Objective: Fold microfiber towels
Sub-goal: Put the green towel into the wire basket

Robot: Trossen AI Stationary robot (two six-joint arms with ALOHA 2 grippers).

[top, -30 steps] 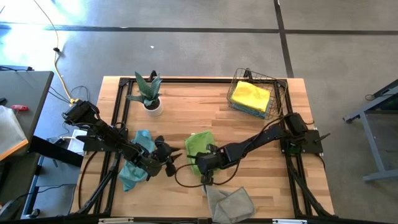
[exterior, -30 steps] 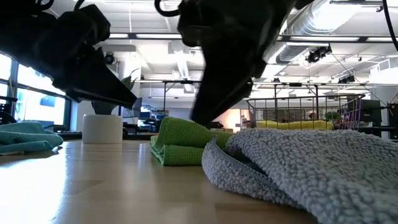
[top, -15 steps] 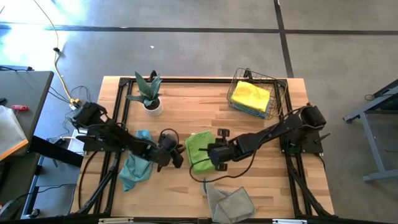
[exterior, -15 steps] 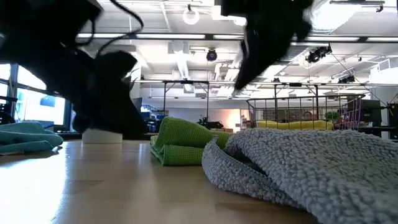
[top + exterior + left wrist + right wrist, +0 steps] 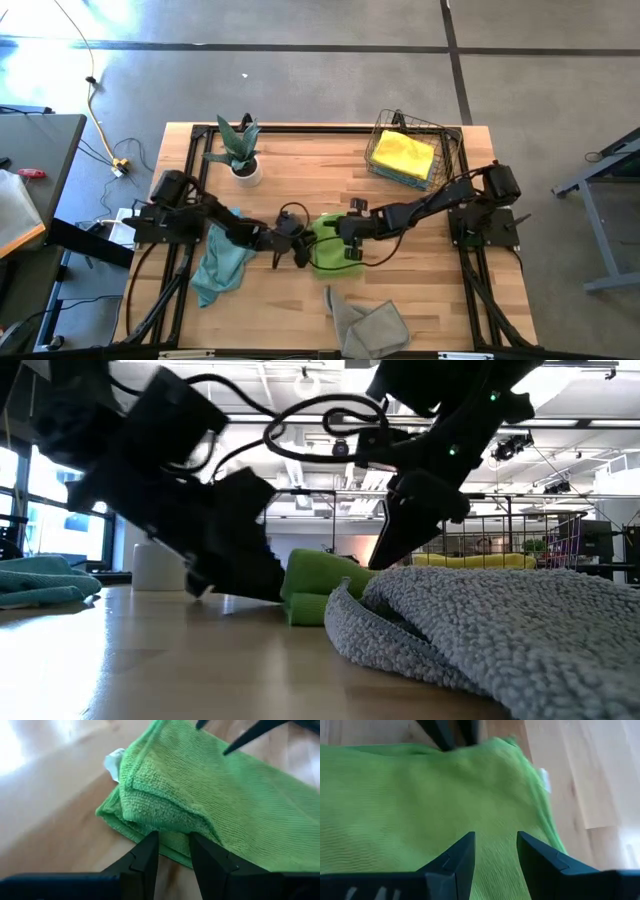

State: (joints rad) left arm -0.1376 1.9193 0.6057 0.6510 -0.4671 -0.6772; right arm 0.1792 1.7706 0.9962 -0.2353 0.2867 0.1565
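left gripper [image 5: 303, 247] and right gripper [image 5: 343, 237], jaws partly apart and empty, flank the folded green towel [image 5: 326, 242], tips at its edges.

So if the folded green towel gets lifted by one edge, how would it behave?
The green towel would probably sag and unfold, since its stacked layers lie loose in the left wrist view. It looks light, thin terry cloth. A push would likely bunch it rather than slide it.

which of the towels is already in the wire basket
The bright yellow towel, lying in the copper wire basket at the table's far right. The green towel, teal towel and grey towel all lie on the tabletop.
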